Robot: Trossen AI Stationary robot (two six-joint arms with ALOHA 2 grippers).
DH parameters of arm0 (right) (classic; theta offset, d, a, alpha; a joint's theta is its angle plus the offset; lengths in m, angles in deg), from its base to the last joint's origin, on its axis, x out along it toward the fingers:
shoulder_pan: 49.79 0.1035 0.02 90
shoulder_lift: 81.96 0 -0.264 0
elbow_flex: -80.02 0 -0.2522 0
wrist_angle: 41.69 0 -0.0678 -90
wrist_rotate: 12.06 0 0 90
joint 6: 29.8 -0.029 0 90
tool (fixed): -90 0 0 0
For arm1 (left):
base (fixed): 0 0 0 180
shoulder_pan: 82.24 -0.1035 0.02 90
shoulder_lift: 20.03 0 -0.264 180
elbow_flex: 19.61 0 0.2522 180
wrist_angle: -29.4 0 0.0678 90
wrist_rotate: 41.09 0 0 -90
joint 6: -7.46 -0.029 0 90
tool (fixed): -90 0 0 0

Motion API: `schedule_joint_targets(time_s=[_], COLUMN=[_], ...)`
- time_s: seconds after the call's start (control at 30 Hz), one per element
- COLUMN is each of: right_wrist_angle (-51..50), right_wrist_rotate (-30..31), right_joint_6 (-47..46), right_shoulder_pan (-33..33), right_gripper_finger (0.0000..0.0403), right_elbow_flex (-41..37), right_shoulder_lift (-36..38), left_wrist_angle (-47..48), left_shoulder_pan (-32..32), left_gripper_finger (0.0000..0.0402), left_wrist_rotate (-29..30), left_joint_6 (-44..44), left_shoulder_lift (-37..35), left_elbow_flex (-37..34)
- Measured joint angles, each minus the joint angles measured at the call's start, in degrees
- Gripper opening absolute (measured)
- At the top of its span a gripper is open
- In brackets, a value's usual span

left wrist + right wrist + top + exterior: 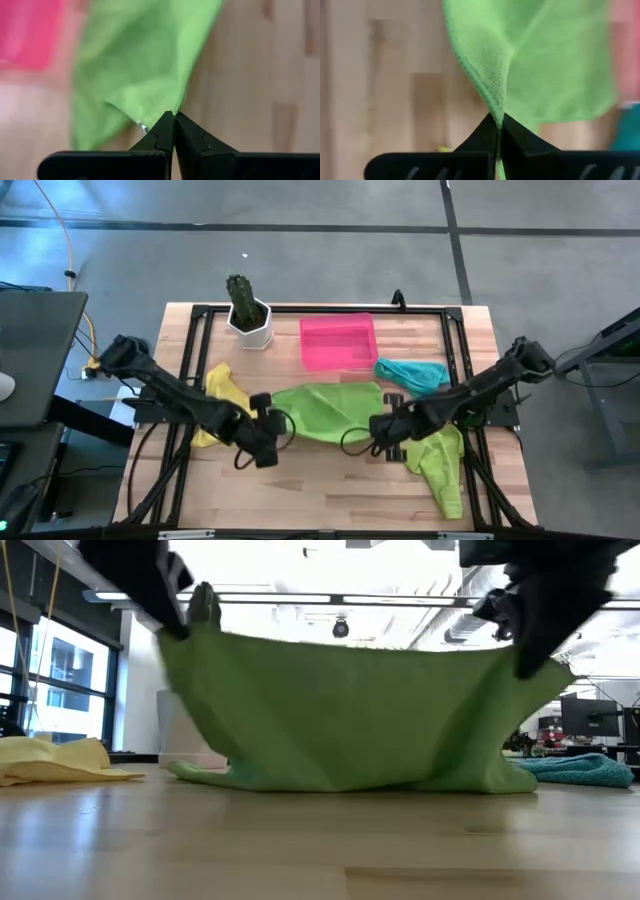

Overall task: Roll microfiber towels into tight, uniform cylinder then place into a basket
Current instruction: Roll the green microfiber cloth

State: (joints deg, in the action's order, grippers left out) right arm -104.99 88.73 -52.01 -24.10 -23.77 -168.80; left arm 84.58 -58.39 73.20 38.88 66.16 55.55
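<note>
Four towels we count from above: yellow towel (224, 392) left, teal towel (412, 372) right, one green towel (445, 467) near right, other, lifted green towel (325, 408), centre. Left gripper (174, 116) and right gripper (499, 119) each pinch its corner; low view shows it hanging, bottom on wooden table (330, 485). One pink basket (338, 341) far centre. Office ceiling lights behind.

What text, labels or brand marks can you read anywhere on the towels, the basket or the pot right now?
None readable in any view.
Lime green towel held between the left gripper and right gripper: no tag or print showing.
Pink basket: plain, no label visible.
White cactus pot: no marking visible.
Yellow towel, teal towel, second lime green towel: no tags seen.
Monitor in the room behind: too small to read.
</note>
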Motion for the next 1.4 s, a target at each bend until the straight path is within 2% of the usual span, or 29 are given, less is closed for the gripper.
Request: schedule_joint_targets(time_s=[0.17, 0.27, 0.53, 0.83, 1.1, 1.4], right_wrist_angle=[-0.7, -2.79, -18.72, -33.36, -36.37, -38.37], right_wrist_rotate=[-2.09, -0.55, 12.07, 25.23, 29.11, 28.86], right_joint_6=[0.71, 1.57, 2.45, 7.4, 11.07, 19.33], right_shoulder_pan=[2.79, 2.86, 1.22, 0.08, -0.5, -6.59], right_gripper_finger=[0.0, 0.0, 0.0, 0.0, 0.0, 0.0], right_elbow_flex=[0.46, 1.98, 12.16, 25.36, 35.84, 37.2], right_shoulder_lift=[-1.42, -0.74, -0.44, -0.38, -0.38, -0.38], left_wrist_angle=[-4.8, -4.83, 9.81, 22.82, 28.94, 34.6], left_shoulder_pan=[2.56, 2.78, 1.83, 1.12, 0.92, -3.51], left_gripper_finger=[0.0, 0.0, 0.0, 0.0, 0.0, 0.0], left_wrist_rotate=[-6.87, -6.55, 6.47, 16.25, 22.28, 24.33], left_joint_6=[-3.21, -5.59, -7.68, -14.27, -14.74, -17.64], left_shoulder_lift=[2.98, 2.22, -2.25, -4.03, -4.03, -3.97], left_elbow_flex=[0.03, 0.13, 9.34, 21.34, 29.1, 29.97])
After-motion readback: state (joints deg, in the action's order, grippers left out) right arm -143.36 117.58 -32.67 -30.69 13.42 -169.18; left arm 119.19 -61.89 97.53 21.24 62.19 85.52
